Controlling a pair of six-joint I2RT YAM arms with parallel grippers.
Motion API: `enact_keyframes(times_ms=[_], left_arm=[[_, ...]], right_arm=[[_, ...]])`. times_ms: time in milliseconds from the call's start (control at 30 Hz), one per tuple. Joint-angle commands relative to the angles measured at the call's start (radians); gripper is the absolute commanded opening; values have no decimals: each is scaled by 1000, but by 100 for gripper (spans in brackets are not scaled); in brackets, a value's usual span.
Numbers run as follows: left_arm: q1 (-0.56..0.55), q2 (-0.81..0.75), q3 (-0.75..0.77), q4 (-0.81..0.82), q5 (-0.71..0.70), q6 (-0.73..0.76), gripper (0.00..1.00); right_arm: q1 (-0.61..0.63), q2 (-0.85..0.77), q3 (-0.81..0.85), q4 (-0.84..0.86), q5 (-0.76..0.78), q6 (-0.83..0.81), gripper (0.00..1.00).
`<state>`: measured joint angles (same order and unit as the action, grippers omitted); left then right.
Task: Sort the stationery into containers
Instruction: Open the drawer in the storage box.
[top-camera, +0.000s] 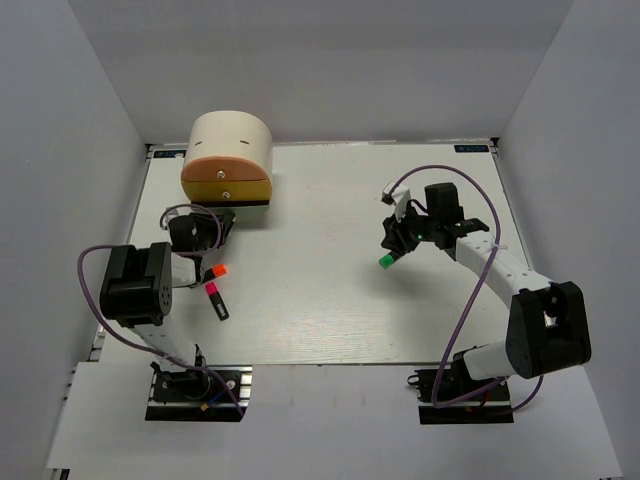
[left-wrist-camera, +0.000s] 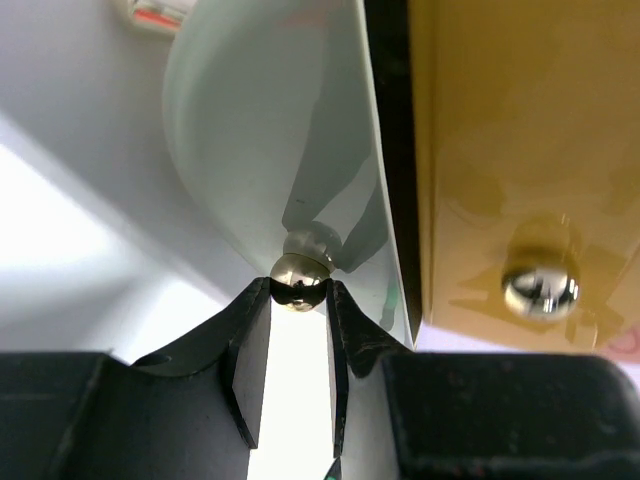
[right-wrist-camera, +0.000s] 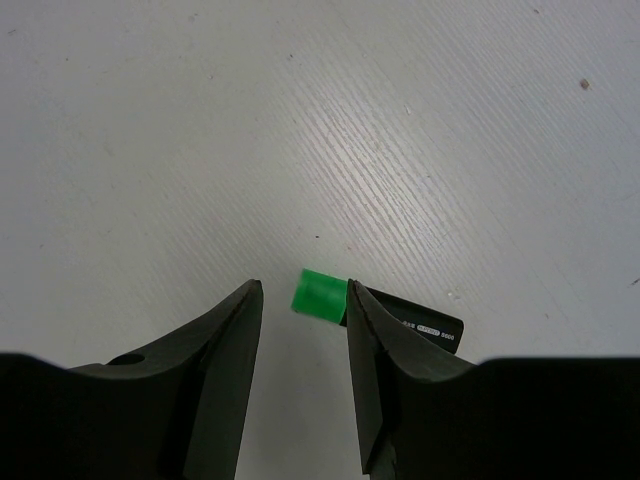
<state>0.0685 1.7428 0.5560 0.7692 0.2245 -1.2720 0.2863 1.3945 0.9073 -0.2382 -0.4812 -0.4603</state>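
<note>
The cream round cabinet (top-camera: 232, 140) stands at the back left with its orange drawer (top-camera: 226, 176) on top, the yellow one (left-wrist-camera: 520, 150) beneath and a pale green lowest one (top-camera: 245, 205). My left gripper (top-camera: 203, 228) is at the cabinet's foot. In the left wrist view its fingertips (left-wrist-camera: 258, 295) pinch a shiny round knob (left-wrist-camera: 300, 280), and a second knob (left-wrist-camera: 540, 287) sits on the yellow front. My right gripper (top-camera: 392, 243) is open over the green-capped marker (top-camera: 386, 260). The green cap (right-wrist-camera: 320, 296) lies between the jaws and the black barrel (right-wrist-camera: 425, 325) runs behind the right finger.
The orange-capped marker (top-camera: 218, 271) and the pink-capped marker (top-camera: 214, 296) lie on the table beside the left arm. Grey walls enclose the table on the left, back and right. Purple cables loop off both arms.
</note>
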Motion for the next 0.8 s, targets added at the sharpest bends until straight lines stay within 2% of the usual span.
enact_keyframes(times_ms=[0,300,333,367,400,433,533,567,600,767], left_arm=[[-4,-66,-67,-45,21,14,17],[-4,-147,-153,-70,21,14,18],[-4,-147,-153,-70,21,14,23],[-4,-147,-153,-79,21,23,44],[-4,-147,-140,-79,21,23,53],[-4,-160,-131,-103,30,36,67],[-4,-170,-119,-143,41,63,80],[-4,-193,-95,-178,41,88,85],[-4,-204,-85,-203,52,88,87],[-4,-291,-32,-341,62,187,91]], right_arm=[[-4,1,24,10,-17,-3,46],[-6,3,15,13,-25,-9,50],[-4,-3,15,13,-28,-11,50],[-6,0,12,10,-31,-14,52],[-6,0,15,4,-40,-37,56],[-9,0,12,-7,-48,-60,60],[-7,9,15,-42,-79,-155,65],[-4,26,19,-100,-101,-269,65],[-6,34,22,-101,-112,-270,66],[-19,54,38,-298,-237,-693,66]])
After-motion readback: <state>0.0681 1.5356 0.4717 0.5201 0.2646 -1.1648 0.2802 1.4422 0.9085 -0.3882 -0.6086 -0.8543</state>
